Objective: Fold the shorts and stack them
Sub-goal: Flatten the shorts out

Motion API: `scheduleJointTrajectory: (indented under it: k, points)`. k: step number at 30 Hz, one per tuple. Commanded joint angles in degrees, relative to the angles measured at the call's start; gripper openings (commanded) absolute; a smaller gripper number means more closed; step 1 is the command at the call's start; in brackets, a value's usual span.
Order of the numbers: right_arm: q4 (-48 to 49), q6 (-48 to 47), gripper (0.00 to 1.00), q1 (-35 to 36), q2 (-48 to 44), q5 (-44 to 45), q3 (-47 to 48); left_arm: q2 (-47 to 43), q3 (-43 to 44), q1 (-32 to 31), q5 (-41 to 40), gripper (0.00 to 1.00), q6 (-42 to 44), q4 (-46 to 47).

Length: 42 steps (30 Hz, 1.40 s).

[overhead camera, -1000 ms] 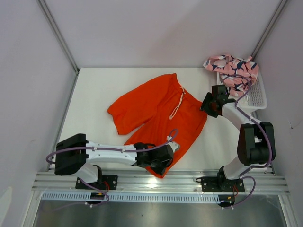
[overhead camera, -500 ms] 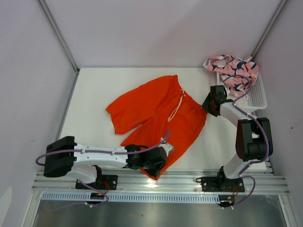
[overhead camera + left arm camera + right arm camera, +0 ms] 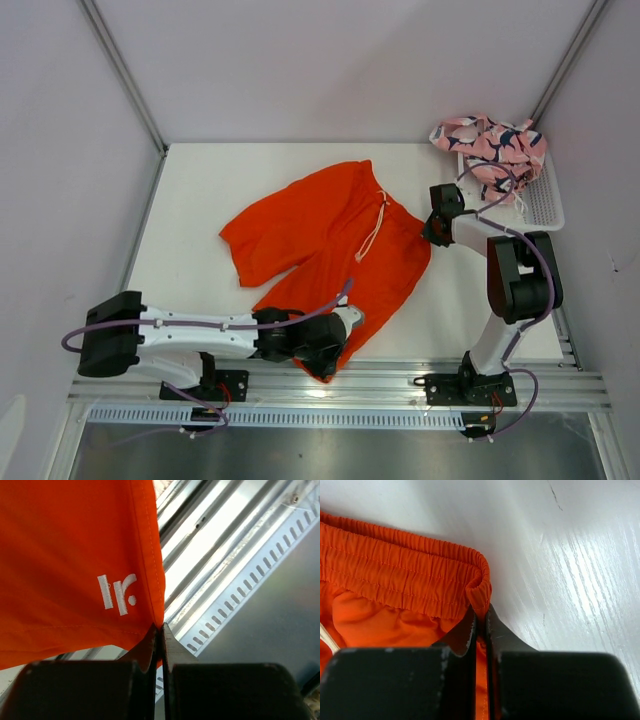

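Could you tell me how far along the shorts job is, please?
Done: nothing folded; the bright orange fabric shorts lie spread flat. In hand: the left hand pinches a leg hem, the right hand the waistband corner. Left: folding them, then the pink fish-print shorts draped over the white mesh basket.

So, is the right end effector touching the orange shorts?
Touching. The right wrist view shows the right end effector shut on a corner of the orange shorts, with the elastic edge pinched inside it.
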Motion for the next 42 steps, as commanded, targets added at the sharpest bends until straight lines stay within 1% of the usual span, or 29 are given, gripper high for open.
scheduleJointTrajectory:
  k: [1, 3, 4, 6, 7, 8, 10, 12, 14, 16, 17, 19, 22, 23, 24, 25, 26, 28, 29, 31, 32, 34, 35, 37, 38, 40, 41, 42]
  points:
    - [-3.34, 0.41, 0.00, -0.27, -2.82, 2.19, 1.47, -2.82, 1.49, -1.82, 2.32, 0.00, 0.75, -1.24]
    - [-5.98, -0.30, 0.00, -0.27, -7.46, 3.58, 1.30, -2.91, 3.41, -3.04, 2.32, 0.00, 0.84, -1.95]
    - [-9.12, -0.73, 0.00, -0.27, -9.23, 4.03, 0.95, -2.56, 4.04, -3.57, 2.23, 0.00, 0.75, -3.26]
    - [-12.48, -1.35, 0.00, -0.71, -14.40, 5.95, 0.77, -1.60, 7.90, -5.76, 1.62, 0.00, 0.93, -4.84]
    - [-15.54, -2.05, 0.00, -0.88, -16.00, 6.49, 0.68, -0.11, 8.96, -6.82, 1.36, 0.00, 1.01, -6.07]
    - [-17.14, -3.10, 0.00, -1.58, -17.49, 6.93, 0.68, 0.86, 12.45, -8.83, 1.18, 0.00, 1.01, -6.43]
    - [-21.89, -4.16, 0.00, -2.29, -21.54, 7.55, 0.42, 4.10, 15.71, -10.95, 2.05, 0.00, 1.10, -6.00]
    - [-25.74, -5.13, 0.00, -2.73, -25.48, 7.98, -0.19, 6.75, 19.50, -13.76, 4.41, 0.00, 1.19, -5.47]
    - [-27.52, -5.22, 0.00, -2.82, -28.74, 8.51, -1.77, 10.18, 24.85, -16.48, 5.92, 0.00, 1.54, -4.33]
    - [-28.23, -5.57, 0.00, -3.17, -33.75, 7.90, -3.09, 11.59, 27.15, -17.55, 7.76, 0.00, 1.63, -4.06]
    - [-28.32, -5.57, 0.00, -3.61, -35.07, 7.46, -3.53, 11.51, 28.99, -17.64, 8.55, 0.00, 1.54, -3.02]
    - [-28.58, -6.10, 0.00, -4.57, -37.10, 6.06, -3.01, 10.02, 29.35, -17.03, 8.56, 0.00, 1.19, -2.74]
    - [-29.72, -6.63, 0.00, -5.63, -35.54, 5.09, 0.23, 4.05, 26.82, -12.65, 8.91, 0.00, 0.49, -2.83]
    - [-29.98, -6.80, 0.00, -5.89, -34.74, 4.30, 1.29, 1.95, 25.24, -9.59, 8.74, 0.00, 0.31, -2.74]
    - [-30.07, -6.89, 0.00, -6.07, -33.86, 3.95, 3.39, -2.16, 24.27, -7.90, 8.65, 0.00, 0.31, -3.18]
    - [-29.99, -6.89, 0.00, -6.33, -33.07, 3.51, 4.45, -4.03, 23.30, -5.97, 8.47, 0.00, 0.31, -3.62]
    - [-29.81, -6.63, 0.00, -6.51, -31.50, 2.29, 5.42, -5.97, 20.94, -1.86, 7.86, 0.00, 0.31, -4.32]
    - [-28.50, -6.02, 0.00, -6.69, -29.82, 0.44, 8.49, -11.07, 19.09, 2.46, 7.77, 0.00, 0.66, -6.95]
    - [-28.06, -5.66, 0.00, -6.60, -27.81, -0.53, 9.64, -12.56, 17.94, 6.58, 7.86, 0.00, 0.92, -7.48]
    - [-26.91, -4.87, 0.00, -6.60, -25.43, -3.34, 13.49, -15.72, 16.97, 10.81, 7.94, 0.00, 2.33, -9.85]
    - [-26.65, -4.00, 0.00, -6.51, -24.03, -4.48, 14.91, -16.44, 16.44, 14.93, 8.21, 0.00, 3.29, -10.56]
    - [-25.95, -3.20, 0.00, -6.25, -19.81, -7.30, 19.02, -17.84, 15.65, 18.64, 9.52, 0.00, 4.26, -11.79]
    - [-25.68, -2.24, 0.00, -5.99, -18.40, -7.92, 20.36, -18.20, 15.04, 22.49, 10.14, 0.00, 5.22, -11.88]
    - [-24.63, -1.36, 0.00, -5.72, -14.36, -9.23, 22.82, -18.55, 13.63, 26.46, 12.51, 0.00, 6.02, -11.80]
    - [-24.45, -1.01, 0.00, -5.55, -12.95, -9.41, 25.27, -18.73, 12.49, 30.57, 13.47, 0.00, 6.81, -11.27]
    - [-23.84, -0.04, 0.00, -5.11, -8.65, -9.68, 28.18, -18.73, 10.56, 34.90, 16.71, 0.00, 7.78, -10.04]
    - [-24.01, 0.40, 0.00, -5.02, -7.15, -9.59, 31.32, -18.38, 9.76, 39.18, 17.78, 0.00, 8.91, -9.34]
    - [-23.84, 0.84, 0.00, -4.58, -4.27, -9.59, 32.75, -18.29, 9.32, 41.14, 18.83, 0.00, 9.53, -8.73]
